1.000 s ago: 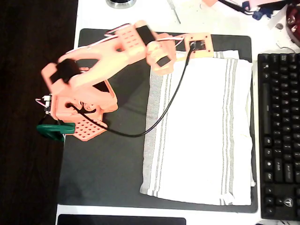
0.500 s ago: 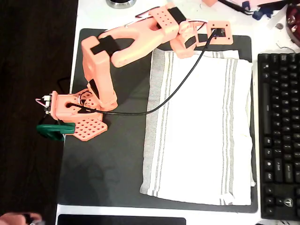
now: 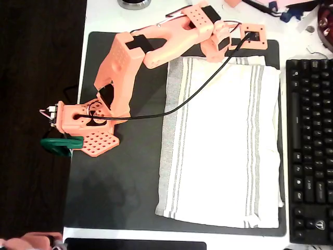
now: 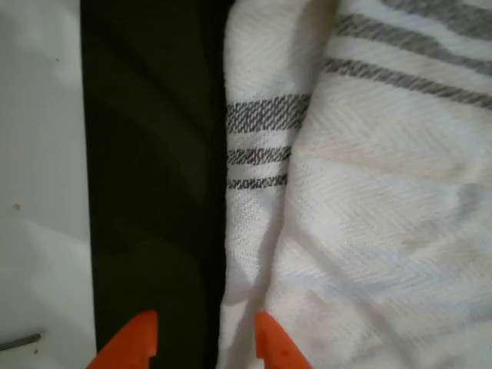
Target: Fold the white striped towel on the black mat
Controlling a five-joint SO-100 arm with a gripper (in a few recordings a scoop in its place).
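The white striped towel [image 3: 218, 140] lies spread flat on the right half of the black mat [image 3: 119, 182], with a small fold at its top right corner. My orange arm reaches across to the towel's top edge, where the gripper [image 3: 235, 46] hangs just above the mat's far border. In the wrist view the gripper [image 4: 201, 346] is open. One fingertip is over the bare mat [image 4: 154, 177]; the other is over the towel's [image 4: 369, 231] rumpled, striped edge. Nothing is held between them.
A black keyboard [image 3: 309, 151] runs along the mat's right side. The arm's base [image 3: 86, 122] and a green clamp [image 3: 60, 145] sit at the mat's left edge. A black cable [image 3: 192, 99] hangs across the towel's upper left. Clutter lies on the white table [image 3: 104, 15] behind.
The arm has stretched out from a folded pose, carrying the gripper rightward along the towel's top edge toward its top right corner. The towel has not moved.
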